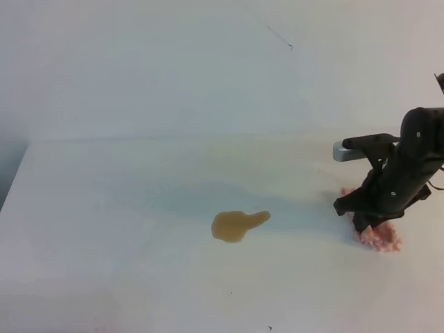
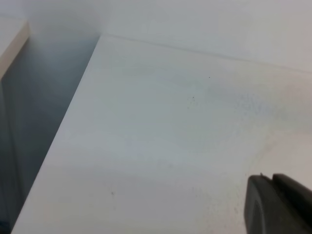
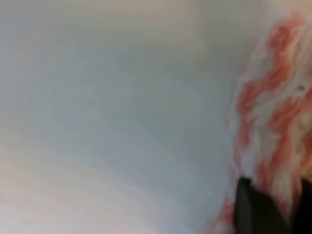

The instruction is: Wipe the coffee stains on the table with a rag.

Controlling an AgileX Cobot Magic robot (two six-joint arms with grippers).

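White table (image 1: 125,208): one, matte, filling the exterior high view below a pale wall. Coffee stains (image 1: 236,225): one tan puddle with a short tail, near the table's middle, well apart from the rag. Rag (image 1: 380,236): one, pink-and-white, at the right, mostly hidden under the arm. Left gripper (image 2: 278,204): only a dark tip shows at the frame corner; opening cannot be told. Right gripper (image 1: 366,220): down on the rag; blurred wrist view, closure cannot be told.

Blurred pink-and-white rag (image 3: 273,122) on white table (image 3: 107,107), dark gripper (image 3: 273,209) touching it
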